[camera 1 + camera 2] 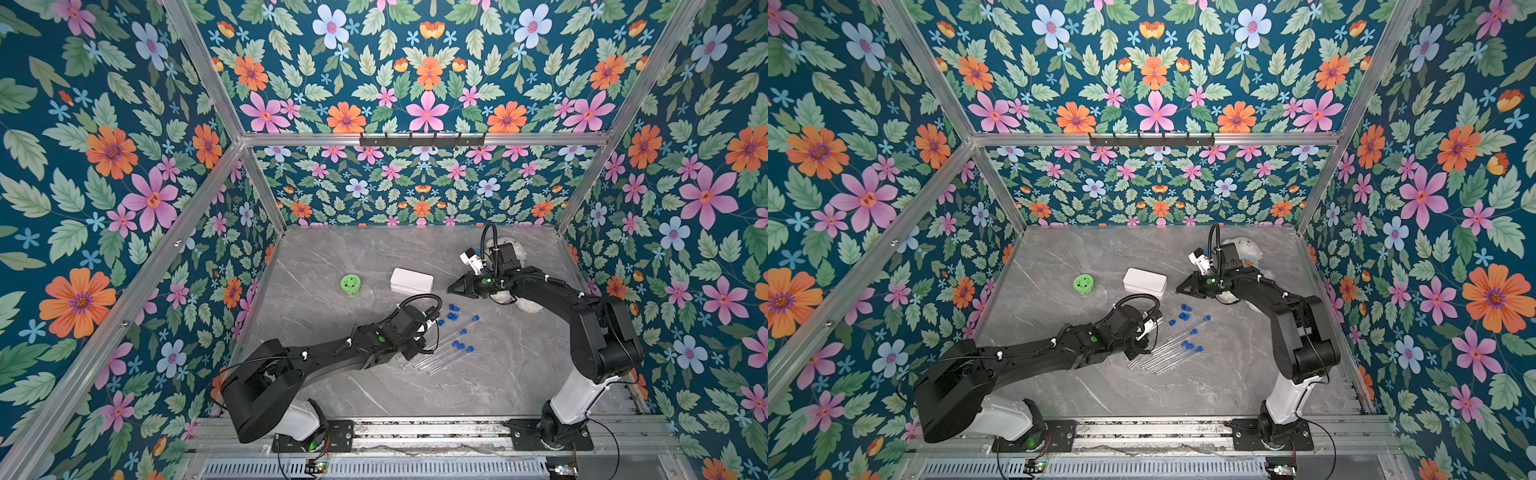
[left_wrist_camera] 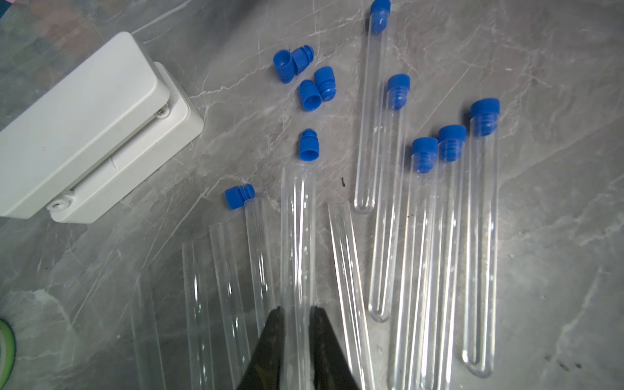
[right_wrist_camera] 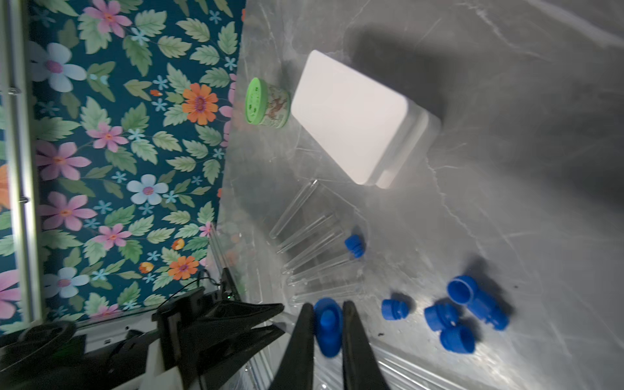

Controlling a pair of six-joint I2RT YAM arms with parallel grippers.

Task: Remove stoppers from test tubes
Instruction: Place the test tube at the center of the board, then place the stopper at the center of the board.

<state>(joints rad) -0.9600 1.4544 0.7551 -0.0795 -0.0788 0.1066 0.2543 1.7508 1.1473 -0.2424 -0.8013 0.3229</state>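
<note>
The left fingers (image 2: 274, 329) clench an uncapped test tube (image 2: 297, 236) near the worktop (image 1: 332, 257) centre; the right fingers (image 3: 304, 324) grasp a blue stopper (image 3: 327, 326) beside the white box (image 1: 411, 280); loose stoppers (image 1: 453, 311) and other tubes (image 1: 445, 352) lie between them

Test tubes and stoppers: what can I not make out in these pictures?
- Left wrist view: test tubes around the left gripper, cut off by the edge.
- Right wrist view: stopper in the right gripper, blurred.
- Both top views: number of tubes, too faint; pale fluffy thing, behind the right arm.
</note>
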